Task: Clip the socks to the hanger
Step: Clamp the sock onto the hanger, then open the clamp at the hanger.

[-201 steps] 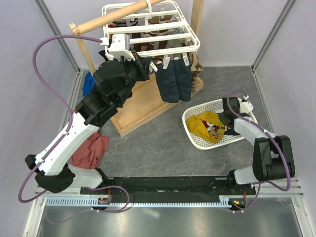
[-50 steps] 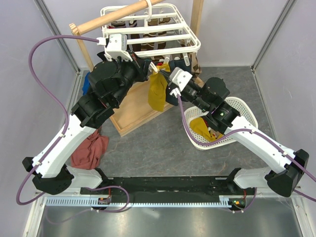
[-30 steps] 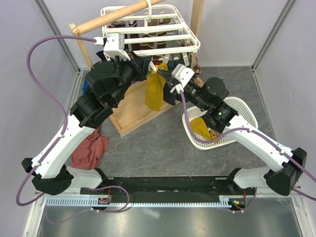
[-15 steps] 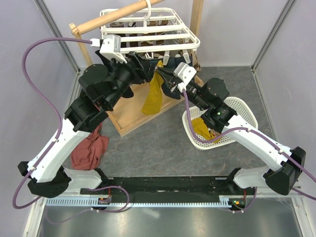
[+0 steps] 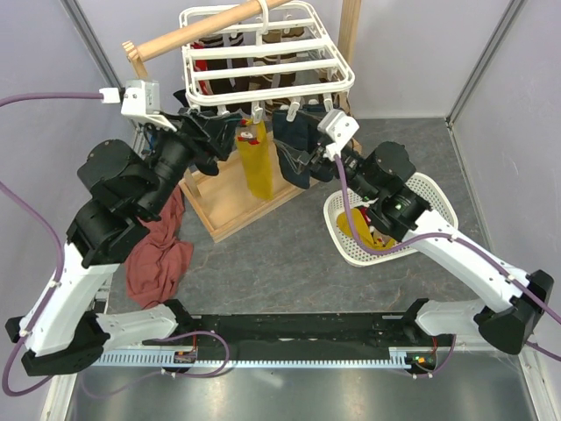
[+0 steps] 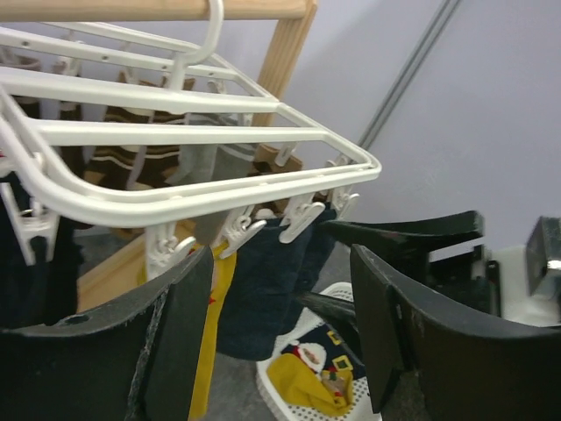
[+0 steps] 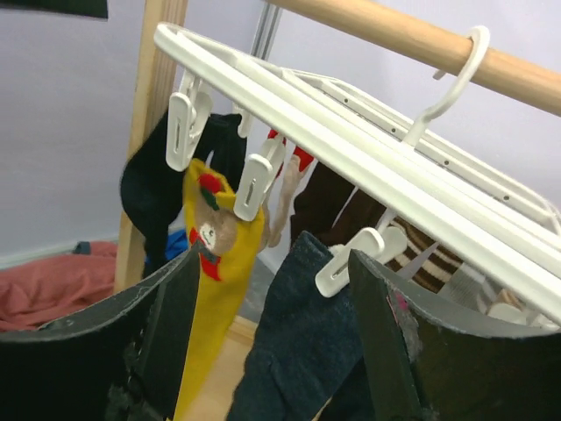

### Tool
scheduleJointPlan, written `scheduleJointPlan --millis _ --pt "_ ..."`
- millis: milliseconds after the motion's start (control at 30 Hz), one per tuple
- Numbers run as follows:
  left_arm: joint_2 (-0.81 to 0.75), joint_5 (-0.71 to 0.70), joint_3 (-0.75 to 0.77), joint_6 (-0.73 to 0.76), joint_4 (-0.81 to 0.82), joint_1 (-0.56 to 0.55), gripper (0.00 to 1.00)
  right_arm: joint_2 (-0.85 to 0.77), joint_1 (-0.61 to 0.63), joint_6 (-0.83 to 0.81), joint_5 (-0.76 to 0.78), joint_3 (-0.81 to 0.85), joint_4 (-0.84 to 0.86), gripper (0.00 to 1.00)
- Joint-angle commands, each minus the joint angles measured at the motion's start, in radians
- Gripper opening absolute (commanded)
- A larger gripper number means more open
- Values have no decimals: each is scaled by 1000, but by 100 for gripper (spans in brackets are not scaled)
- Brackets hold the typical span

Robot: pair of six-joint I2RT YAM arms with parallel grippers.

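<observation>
Both your left gripper (image 6: 280,254) and right gripper (image 7: 273,259) are gaping empty. Yellow sock (image 5: 257,167) is hanging vertically off hanger (image 7: 307,112).

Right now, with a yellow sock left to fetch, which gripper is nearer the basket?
Right. The right gripper is just left of the basket; the left gripper is farther left, past the hung yellow sock.

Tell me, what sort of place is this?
Probably a lab test booth staged as a laundry corner: plain lilac panel walls, a white plastic clip hanger on a wooden pole stand, and a white mesh basket.
</observation>
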Motion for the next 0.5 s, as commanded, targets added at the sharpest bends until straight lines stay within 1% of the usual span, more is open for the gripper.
scheduleJointPlan --millis 0,67,133,200,233,267,300,367,400,467 --pt "-23 -73 -37 108 -76 18 69 -95 4 114 58 -18 -51 77" --pt "-32 -70 -54 121 -85 36 68 -116 4 151 73 -19 -71 79" --pt "-34 -36 -71 122 -85 65 68 -123 7 191 52 -28 -68 80" --pt "-25 30 -84 128 -83 111 67 -126 17 199 45 -37 -64 80" --pt "-16 57 -83 130 -91 131 67 -123 23 193 52 -42 -55 81" --pt "-13 114 -81 124 -112 152 67 -114 33 185 62 -45 -51 81" --pt "-16 145 -86 101 -117 204 66 -109 65 159 74 -45 -41 82" --pt "-46 235 -121 73 -99 264 66 -86 95 142 110 -54 -15 82" --pt "-55 260 -133 60 -88 312 66 -78 124 117 124 -59 28 82" --pt "-71 312 -143 56 -73 338 66 -40 154 86 141 -61 65 84"
